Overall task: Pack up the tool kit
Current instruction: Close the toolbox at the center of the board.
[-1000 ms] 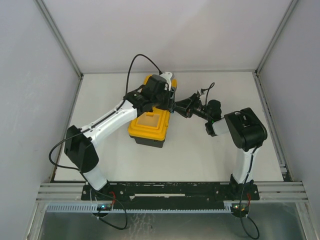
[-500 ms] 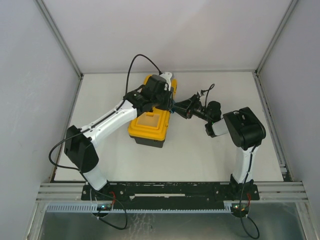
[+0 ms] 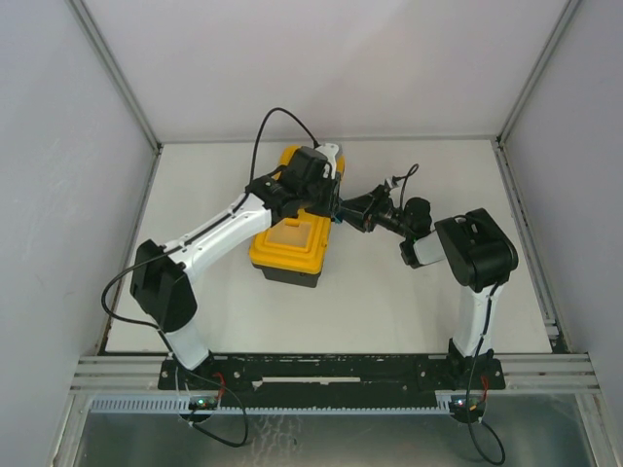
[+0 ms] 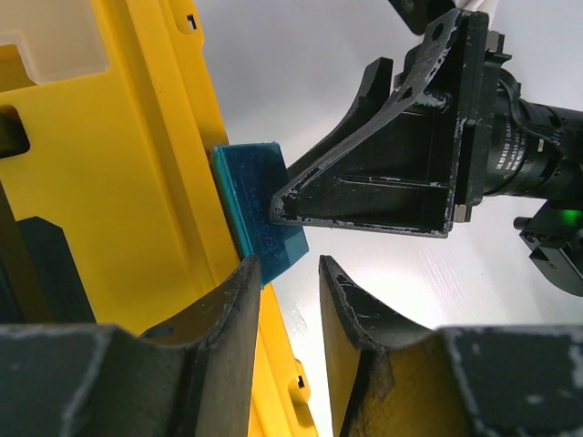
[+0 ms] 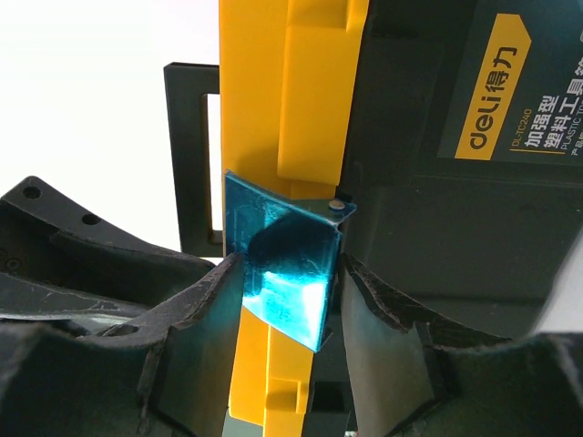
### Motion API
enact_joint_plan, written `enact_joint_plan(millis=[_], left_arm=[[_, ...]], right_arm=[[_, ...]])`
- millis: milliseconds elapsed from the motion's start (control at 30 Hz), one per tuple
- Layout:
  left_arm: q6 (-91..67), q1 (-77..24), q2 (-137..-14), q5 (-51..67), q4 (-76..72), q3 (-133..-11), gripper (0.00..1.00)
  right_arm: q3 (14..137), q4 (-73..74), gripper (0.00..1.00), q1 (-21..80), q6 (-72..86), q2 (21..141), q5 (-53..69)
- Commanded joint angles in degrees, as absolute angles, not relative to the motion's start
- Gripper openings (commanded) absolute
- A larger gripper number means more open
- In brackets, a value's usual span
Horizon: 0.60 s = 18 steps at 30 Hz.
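Note:
The toolbox [image 3: 290, 241] stands mid-table with its yellow lid [image 4: 118, 182] down on the black body [image 5: 428, 209]. Its teal latch [image 5: 282, 246] sticks out from the right side, and also shows in the left wrist view [image 4: 260, 214]. My right gripper [image 5: 287, 264] comes in from the right [image 3: 343, 207], its fingers part open on either side of the latch. My left gripper [image 4: 290, 273] hovers over the lid's right edge [image 3: 328, 193], slightly open and empty, its left finger [image 4: 228, 309] by the lid rim. Pliers, screwdrivers and inner tray are hidden.
White table [image 3: 409, 302] enclosed by walls on three sides. The left arm's black cable [image 3: 273, 122] loops above the box. A metal rail [image 3: 331, 370] runs along the near edge. The two grippers sit close together at the latch.
My right gripper has stayed at the latch side of the box. My left arm has shifted slightly right over the lid.

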<state>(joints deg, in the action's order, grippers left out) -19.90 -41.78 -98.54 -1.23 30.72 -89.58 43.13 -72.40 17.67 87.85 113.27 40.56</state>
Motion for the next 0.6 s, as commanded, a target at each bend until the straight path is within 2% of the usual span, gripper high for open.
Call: enact_joint_plan(millis=[0,567], left_arm=[[-19.42,-41.84,-98.95,-0.25,30.5,-92.98,0.36],[-18.71,-41.84,-97.67,-0.51,30.65,-93.34,0.36]], right_arm=[[42.95,-74.79,0.46,17.58,87.68,112.76,40.07],[43.58,-71.48,0.47,17.75,85.78,114.98,39.16]])
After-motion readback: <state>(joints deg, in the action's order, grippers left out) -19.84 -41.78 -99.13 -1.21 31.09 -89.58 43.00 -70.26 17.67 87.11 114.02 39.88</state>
